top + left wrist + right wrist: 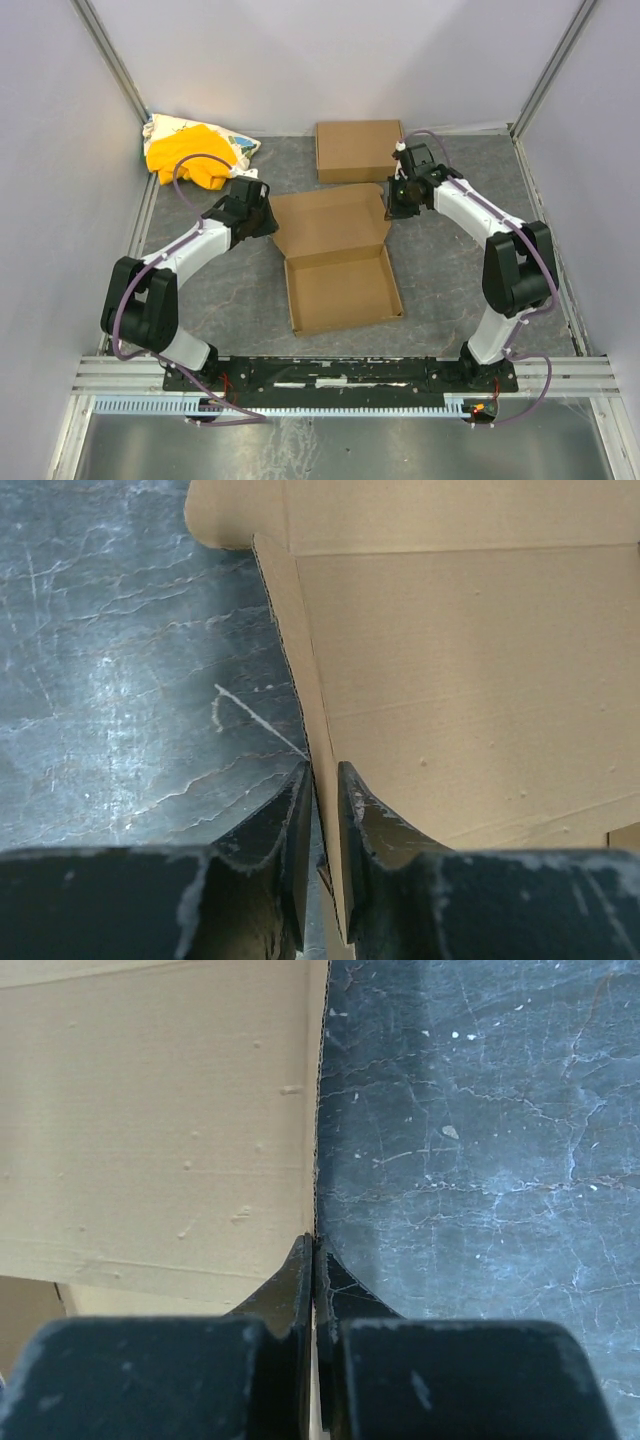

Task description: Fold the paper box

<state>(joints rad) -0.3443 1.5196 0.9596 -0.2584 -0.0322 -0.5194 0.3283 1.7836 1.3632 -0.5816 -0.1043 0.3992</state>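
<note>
**Paper box open at centre of tabletop; both arms at its lid edges**

The grey, marbled tabletop (450, 290) fills the floor of a pale-walled enclosure. The two arms reach in from the near edge. The left arm (160, 290) angles right and far, and the right arm (505, 250) angles left and far. Both end at the same object.

That object is the paper box (345, 290), of plain brown cardboard, lying at the centre of the tabletop. Its shallow tray sits nearer the arm bases with its walls standing. Its lid (330, 220) is laid open on the far side, joined to the tray along the far wall.

A second cardboard box (358, 150), flat and rectangular, lies beyond the lid and apart from it. A yellow cloth bundle (185, 160) with some white fabric sits in the far-left corner, well apart from both boxes.

The left gripper (268, 222) is at the lid's left edge. In the left wrist view its fingers (290, 820) straddle that edge and are drawn in narrow. A sliver of tabletop shows beside the outer finger, so I cannot tell whether they clamp the card.

The right gripper (392, 205) is at the lid's right edge. In the right wrist view its fingers (295, 1290) are pressed together on the thin cardboard edge, gripping it.
</note>
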